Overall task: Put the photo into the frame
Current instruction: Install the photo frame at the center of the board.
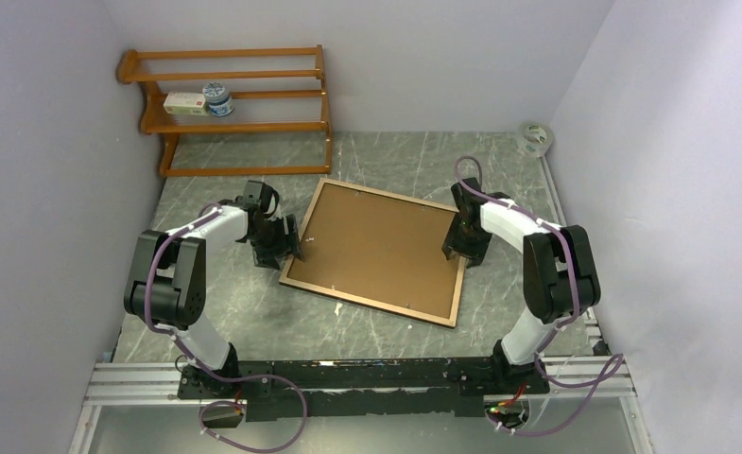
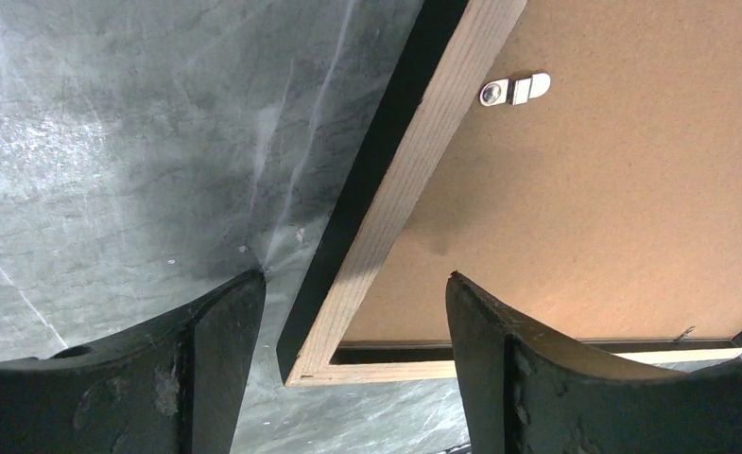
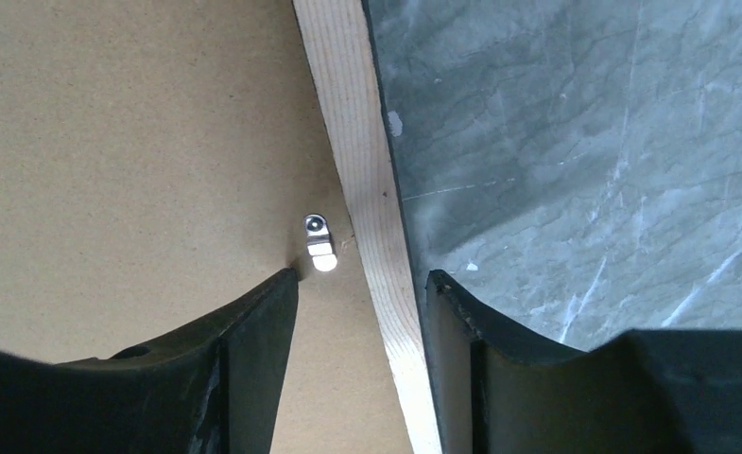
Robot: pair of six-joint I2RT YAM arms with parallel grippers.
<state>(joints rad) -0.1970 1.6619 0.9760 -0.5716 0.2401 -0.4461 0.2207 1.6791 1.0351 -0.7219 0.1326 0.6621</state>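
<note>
Left gripper (image 1: 289,248) (image 2: 353,276) is spread wide at the left side of the frame (image 1: 368,303) (image 2: 423,151), near the lower left corner. In its wrist view one finger hangs over the table (image 1: 253,322) (image 2: 130,142) and the other over the brown backing board (image 1: 376,248) (image 2: 612,208), with the pale wood rail and its black outer face running up between them. Neither finger presses the rail. Right gripper (image 1: 459,251) (image 3: 362,273) is likewise released at the frame's right side. One finger is over the backing board (image 3: 140,142) and the other over the table (image 3: 584,142), astride the wood rail of the frame (image 3: 367,189) and holding nothing. The frame lies back-up in the middle of the table, turned somewhat out of square with the table's edges, and the backing board sits inside it. A small metal turn clip (image 2: 515,89) rests on the board beside the left rail, and another turn clip (image 3: 319,241) sits just inside the right rail, close to the right gripper's finger. Along the lower rail in the left wrist view a dark gap shows between board and wood. In the upper left of the top view an orange-brown shelf rack (image 1: 244,128) stands against the wall. Its middle shelf carries a white box (image 1: 185,103) with a round blue-and-white tin (image 1: 218,98) just beside it. A roll of tape (image 1: 535,138) lies in the upper right corner of the table, well apart from the frame.
</note>
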